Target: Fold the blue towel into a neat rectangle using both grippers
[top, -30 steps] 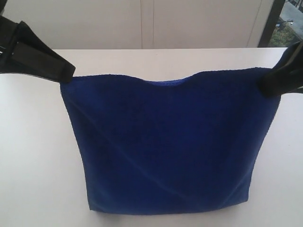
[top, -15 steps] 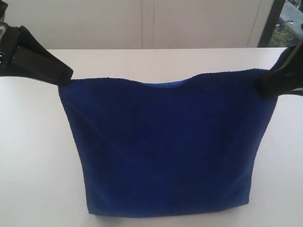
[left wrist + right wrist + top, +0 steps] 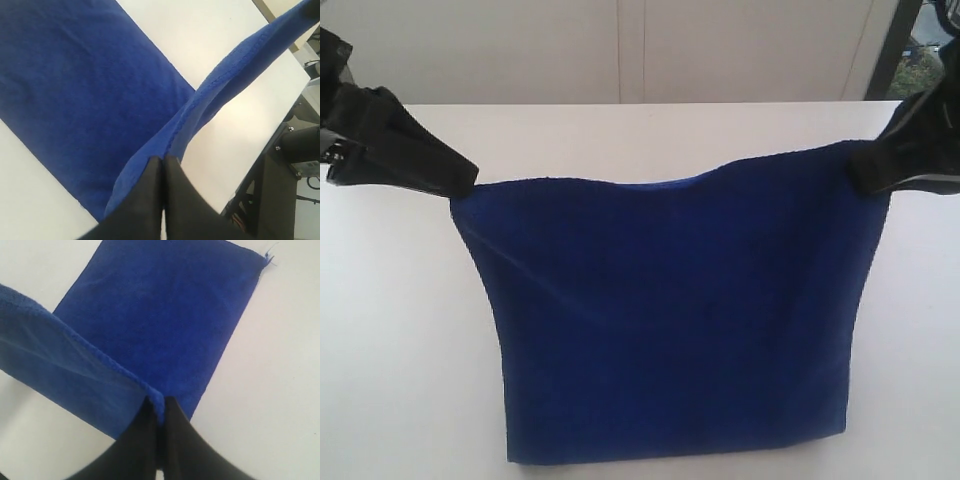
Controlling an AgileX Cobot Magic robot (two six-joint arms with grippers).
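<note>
Reaching from opposite sides, left gripper (image 3: pixel 467 182) and right gripper (image 3: pixel 860 170) each clamped on a raised corner of the blue towel (image 3: pixel 670 320), rest flat on table (image 3: pixel 400 350).

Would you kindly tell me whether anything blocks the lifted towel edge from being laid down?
Nothing visible does: the left gripper and right gripper pinch the blue towel's upper corners, and the table shows nothing else.
</note>
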